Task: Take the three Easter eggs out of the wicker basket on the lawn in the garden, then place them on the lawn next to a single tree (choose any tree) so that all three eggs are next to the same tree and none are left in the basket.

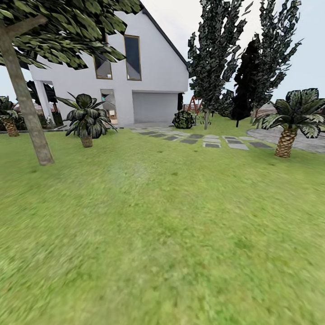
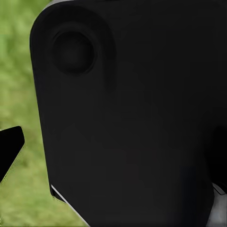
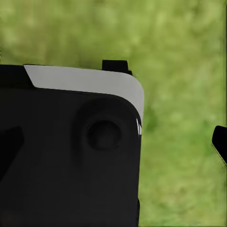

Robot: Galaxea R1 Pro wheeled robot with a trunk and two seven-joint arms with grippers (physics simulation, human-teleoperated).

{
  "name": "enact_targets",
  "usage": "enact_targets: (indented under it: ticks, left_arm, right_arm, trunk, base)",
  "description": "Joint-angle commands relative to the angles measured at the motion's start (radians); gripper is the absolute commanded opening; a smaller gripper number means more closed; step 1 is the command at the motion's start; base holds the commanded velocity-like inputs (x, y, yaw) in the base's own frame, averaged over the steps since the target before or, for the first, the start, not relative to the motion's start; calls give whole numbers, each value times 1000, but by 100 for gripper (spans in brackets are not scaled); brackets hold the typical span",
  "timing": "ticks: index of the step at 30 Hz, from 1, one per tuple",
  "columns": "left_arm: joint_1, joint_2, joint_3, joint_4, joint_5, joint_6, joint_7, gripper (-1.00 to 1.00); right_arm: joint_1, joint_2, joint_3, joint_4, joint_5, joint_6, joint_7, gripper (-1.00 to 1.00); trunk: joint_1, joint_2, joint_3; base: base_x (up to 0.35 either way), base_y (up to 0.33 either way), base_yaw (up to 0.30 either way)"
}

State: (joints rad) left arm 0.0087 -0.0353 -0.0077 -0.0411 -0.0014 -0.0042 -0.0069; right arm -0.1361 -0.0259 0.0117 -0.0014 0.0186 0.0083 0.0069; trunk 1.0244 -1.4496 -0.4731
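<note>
The robot faces out across the lawn (image 1: 162, 234), a wide sweep of green grass running up to a white house (image 1: 135, 76) with a grey garage door (image 1: 155, 107). At the left edge of the head view stands the tree (image 1: 25, 104), its bare grey-tan trunk leaning a little, with leafy branches spreading overhead. Just beyond it, nearer the house, sits a short palm-like plant (image 1: 85, 119), and another one (image 1: 289, 122) stands off to the right beside a paved patch. A line of flat stepping stones (image 1: 203, 140) crosses the grass between them. 3 tall, narrow dark trees (image 1: 216, 54) rise behind the stones, with a round bush (image 1: 183, 119) at their foot.

In the left wrist view a dark robot body panel (image 2: 132, 113) blocks most of the frame, with blurred grass beside it. The right wrist view has a similar black panel with a white edge (image 3: 71, 151) over grass. I cannot tell how either set of jaws stands, open or closed.
</note>
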Motion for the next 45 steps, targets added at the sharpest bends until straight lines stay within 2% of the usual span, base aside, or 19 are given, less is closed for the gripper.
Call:
enact_targets:
  ticks: [1, 45]
  left_arm:
    - [1, 0, -1, -2, 0, 0, -1, 100]
    - [1, 0, 0, -2, 0, 0, -1, 100]
  right_arm:
    - [0, 0, 1, 0, 2, 1, 1, 100]
    - [0, 0, 2, 0, 3, 1, 1, 100]
  trunk:
    - [1, 0, -1]
    - [1, 0, -1]
  base:
    - [340, 0, 0]
    - [340, 0, 0]
